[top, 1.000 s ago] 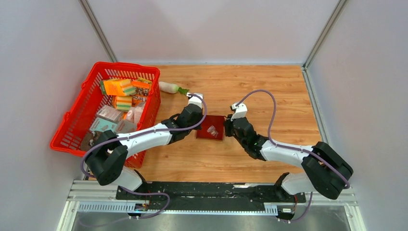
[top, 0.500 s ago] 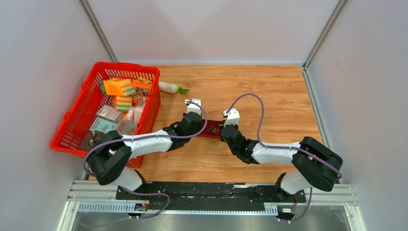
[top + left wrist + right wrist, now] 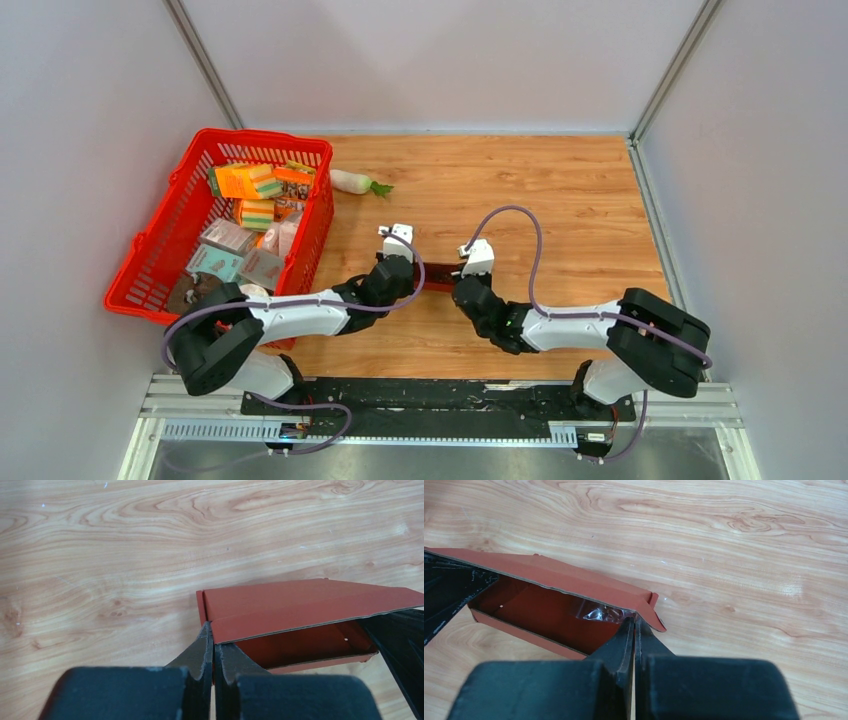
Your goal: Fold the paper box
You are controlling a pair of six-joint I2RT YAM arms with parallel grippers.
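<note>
The dark red paper box (image 3: 437, 276) rests between my two grippers near the middle of the table. In the left wrist view the paper box (image 3: 305, 602) is a shallow tray with its lid panel angled above the open cavity. My left gripper (image 3: 214, 631) is shut on the left corner of its lid. In the right wrist view the paper box (image 3: 554, 577) holds a bit of clear film inside. My right gripper (image 3: 634, 622) is shut on the right end, beside a small rounded flap. From above, the left gripper (image 3: 415, 274) and right gripper (image 3: 457, 283) pinch opposite ends.
A red mesh basket (image 3: 148, 268) with packets and small boxes stands at the left, close to my left arm. A white radish (image 3: 354, 181) lies just right of it on the wooden table (image 3: 560, 200). Grey walls close in the sides and back.
Both grippers have drawn back toward the near edge, pulling the box's lid with them. The lid has tipped further over the box as seen from above.
</note>
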